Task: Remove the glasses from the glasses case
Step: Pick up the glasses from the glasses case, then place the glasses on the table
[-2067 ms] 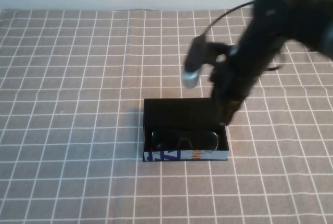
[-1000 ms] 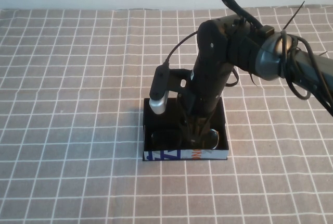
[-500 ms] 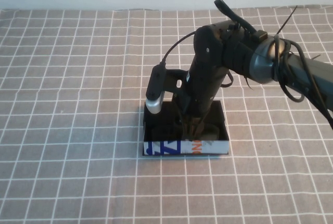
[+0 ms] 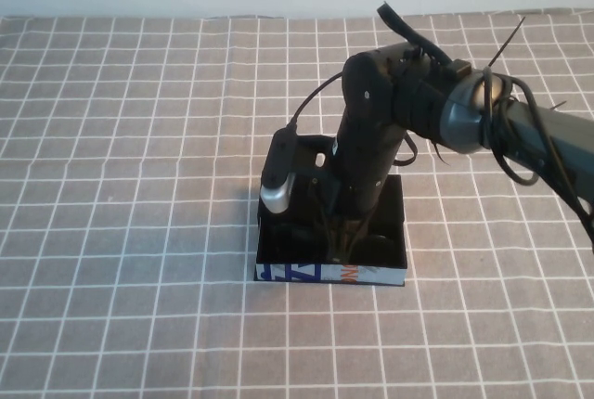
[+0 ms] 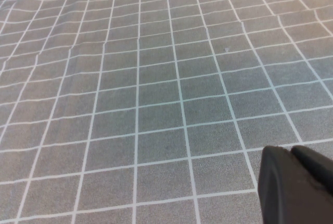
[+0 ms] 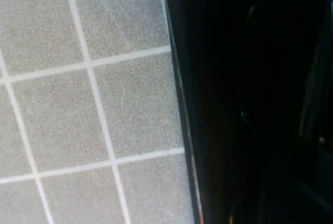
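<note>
The right gripper (image 4: 342, 237) reaches straight down into the open glasses case (image 4: 390, 255), which sits near the middle of the checked worktop (image 4: 130, 139) with its patterned front side toward the robot; whether its jaws are spread or pinching cannot be told, since arm and dark lining hide them. The glasses (image 4: 295, 235) lie inside the case, a dark lens showing on either side of the gripper. The left gripper (image 5: 296, 185) hovers over bare cloth, jaws pressed together, with open worktop all round the case.
</note>
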Tool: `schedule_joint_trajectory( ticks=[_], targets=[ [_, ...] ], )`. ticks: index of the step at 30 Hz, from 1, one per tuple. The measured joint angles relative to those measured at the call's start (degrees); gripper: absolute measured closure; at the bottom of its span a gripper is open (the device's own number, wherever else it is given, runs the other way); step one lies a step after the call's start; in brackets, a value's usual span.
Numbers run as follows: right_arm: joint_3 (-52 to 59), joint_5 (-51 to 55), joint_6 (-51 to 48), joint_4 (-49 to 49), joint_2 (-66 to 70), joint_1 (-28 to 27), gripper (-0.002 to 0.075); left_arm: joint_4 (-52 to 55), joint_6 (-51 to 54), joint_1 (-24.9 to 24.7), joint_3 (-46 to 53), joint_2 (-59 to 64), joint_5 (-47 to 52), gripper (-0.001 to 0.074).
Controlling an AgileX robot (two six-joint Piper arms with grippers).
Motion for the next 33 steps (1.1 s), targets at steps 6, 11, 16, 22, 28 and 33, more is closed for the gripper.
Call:
schedule_joint_trajectory(
  ticks=[6,11,16,22,28,33],
  targets=[
    [0.00,0.56,2.12,0.00,-0.33,-0.11,0.0692,0.00,0.00,0.00,0.00,0.00,0.00,0.0739],
    [0.00,2.96,14.34,-2.12,-6.37,-2.29,0.0704,0.00,0.00,0.00,0.00,0.00,0.00,0.0740],
    [3.80,3.21,32.11,-3.13,-19.11,-8.93,0.0706,0.00,0.00,0.00,0.00,0.00,0.00,0.0739],
    [19.64,3.53,53.77,-5.90,-33.56,-15.76,0.0706,0.00,0.00,0.00,0.00,0.00,0.00,0.0739],
    [38.48,-7.85,60.44,-4.73,-36.80,-20.04,0.0706,0.00,0.00,0.00,0.00,0.00,0.00,0.0739],
    [45.29,-17.66,60.49,-3.05,-32.00,-20.04,0.0625,0.00,0.00,0.00,0.00,0.00,0.00,0.0739]
  ],
)
